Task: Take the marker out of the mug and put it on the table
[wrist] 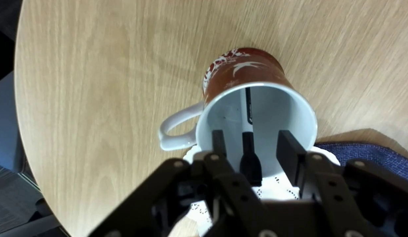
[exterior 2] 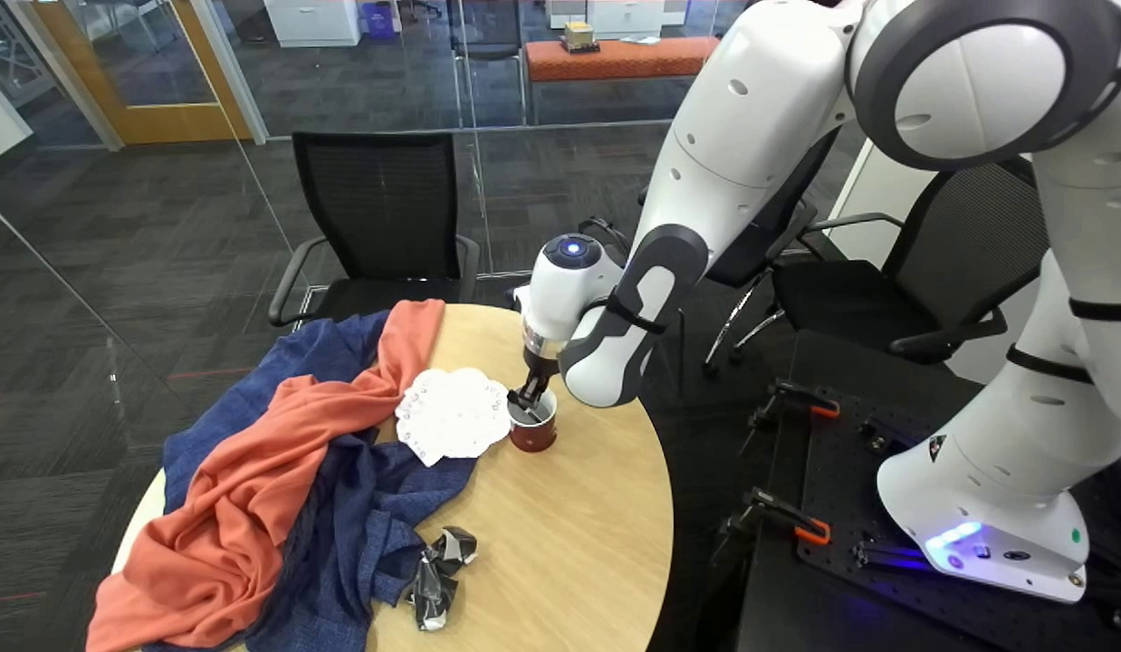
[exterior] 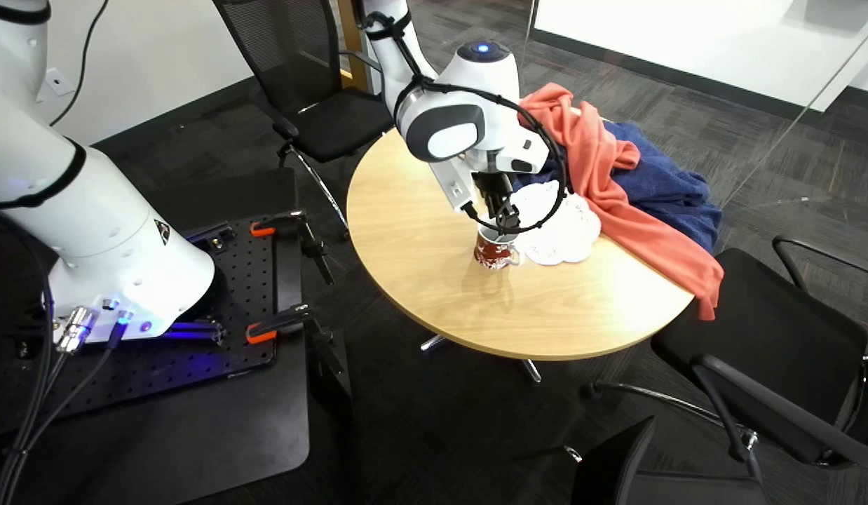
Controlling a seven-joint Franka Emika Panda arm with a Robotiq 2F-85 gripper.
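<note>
Chief hazard, in my judgement: the mug (wrist: 248, 67) may be dragged or tipped on lifting, should the hand (wrist: 251, 143) hook its pale rim or the marker (wrist: 247, 140) bind against the inner wall. The marker leans inside the mug, its dark end seeming to reach past the rim at lower centre of the wrist frame. Secondary hazard: of the 2 fingers (wrist: 218, 141), the left-of-frame finger appears nearer the marker, so closing could nudge it sideways before both bear on it. A white doily (exterior: 557, 238) lies just beside the mug on the table (exterior: 406, 266); a low sweep might catch it. As to the hand, I record the fingers spread well apart, whether fully I cannot tell, with the marker between them, a gap showing on each side, and nothing held. Whether either finger touches the mug I cannot confirm; depth is hidden from me.
</note>
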